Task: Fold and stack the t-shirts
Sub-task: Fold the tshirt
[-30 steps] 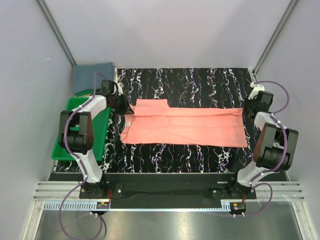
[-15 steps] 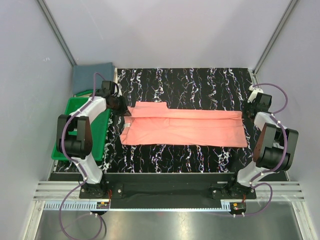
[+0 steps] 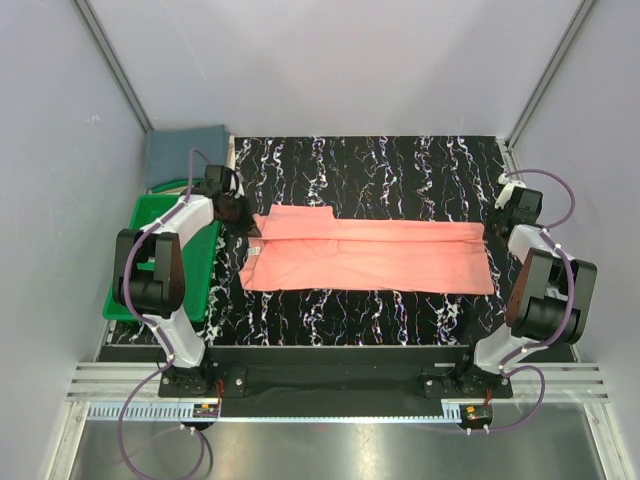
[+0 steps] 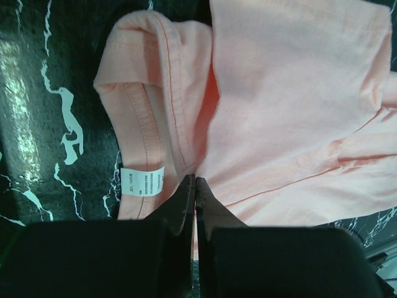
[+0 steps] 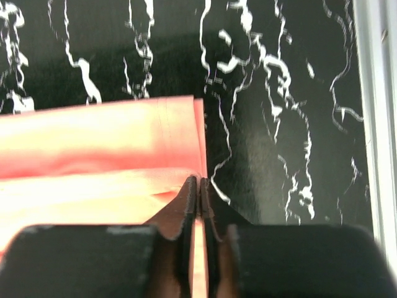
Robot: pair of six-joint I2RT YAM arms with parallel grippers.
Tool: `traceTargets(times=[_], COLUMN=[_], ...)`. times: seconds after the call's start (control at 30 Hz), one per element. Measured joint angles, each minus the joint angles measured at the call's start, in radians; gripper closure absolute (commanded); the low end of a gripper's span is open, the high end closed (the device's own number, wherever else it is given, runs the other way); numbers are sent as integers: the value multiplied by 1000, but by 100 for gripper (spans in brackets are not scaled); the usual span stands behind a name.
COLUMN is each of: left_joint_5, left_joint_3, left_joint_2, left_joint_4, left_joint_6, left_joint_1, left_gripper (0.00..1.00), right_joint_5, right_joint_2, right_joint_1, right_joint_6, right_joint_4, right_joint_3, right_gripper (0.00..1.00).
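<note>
1. Two t-shirts are in play, and they are not yet stacked. The salmon-pink t-shirt [image 3: 370, 257] lies across the middle of the marbled surface [image 3: 400, 170] as a long flat band, with a sleeve sticking out past its far edge near the collar end.
2. The lengthwise fold is still being made. The band's near long edge runs fairly straight from collar end to hem end, and the white neck label [image 4: 142, 182] shows at the collar end.
3. At the collar end, the left hand [image 4: 194, 183] has its jaws pressed fully together on the edge of a folded layer, just beside the label.
4. At the hem corner, the right hand [image 5: 198, 183] has its jaws all but together, with a thin strip of pink cloth caught between them.
5. The blue-grey t-shirt [image 3: 185, 152] sits in the far left corner, beyond the green tray [image 3: 120, 310] and well apart from the pink one. It looks like a compact folded pad, though it is too small in the overhead view to be sure.
6. By my judgement, what is left is to finish the lengthwise fold, fold the pink band crosswise into a compact rectangle, then bring the two shirts together into one stack.
</note>
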State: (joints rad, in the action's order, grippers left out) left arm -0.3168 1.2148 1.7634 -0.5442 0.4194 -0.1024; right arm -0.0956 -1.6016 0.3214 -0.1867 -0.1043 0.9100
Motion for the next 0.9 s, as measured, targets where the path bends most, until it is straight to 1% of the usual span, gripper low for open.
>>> traceTargets(times=[0.03, 0.07, 0.1, 0.13, 0.17, 0.3, 0.33, 0.4, 0.43, 0.47, 0.53, 0.57, 0.6, 0.7, 0.8, 0.9], left_joint_5=[0, 1, 2, 5, 10, 50, 68, 92, 93, 93, 80, 73, 64, 49, 32, 13], left_joint_3=[-9, -15, -23, -27, -28, -23, -15, 9, 26, 48, 106, 132, 170, 241, 267, 287], left_joint_2=[0, 0, 0, 0, -1, -14, -18, -21, -21, -21, -19, -17, -10, 20, 60, 127], left_joint_4=[-1, -4, -13, -24, -41, -106, -124, -156, -168, -174, -182, -186, -186, -172, -163, -171], left_joint_6=[0, -2, 0, 1, 2, -6, -9, -14, -19, -26, -37, -39, -43, -46, -45, -46], left_joint_1=[-4, -8, -12, -16, -20, -33, -36, -40, -40, -40, -40, -39, -40, -40, -40, -40], left_gripper=[88, 85, 82, 75, 70, 64, 61, 58, 56, 53, 51, 51, 51, 51, 51, 51], right_joint_5=[0, 2, 9, 15, 30, 103, 115, 129, 132, 127, 90, 63, 26, -54, -105, -145], right_joint_2=[5, 9, 13, 13, 13, 8, 6, 2, 1, 0, -5, -11, -19, -67, -155, -238], right_joint_1=[0, 0, 0, 0, 0, -1, -2, -4, -7, -12, -22, -29, -38, -83, -154, -211], right_joint_6=[5, 11, 15, 16, 25, 90, 119, 196, 240, 288, 389, 451, 503, 605, 652, 657], right_joint_4=[-14, -27, -47, -63, -92, -206, -234, -269, -288, -311, -344, -358, -360, -365, -381, -395], right_joint_3=[-1, -1, 1, 4, 14, 95, 128, 190, 220, 250, 298, 318, 328, 332, 331, 326], right_gripper=[82, 80, 78, 78, 77, 75, 71, 64, 64, 66, 70, 71, 76, 79, 81, 82])
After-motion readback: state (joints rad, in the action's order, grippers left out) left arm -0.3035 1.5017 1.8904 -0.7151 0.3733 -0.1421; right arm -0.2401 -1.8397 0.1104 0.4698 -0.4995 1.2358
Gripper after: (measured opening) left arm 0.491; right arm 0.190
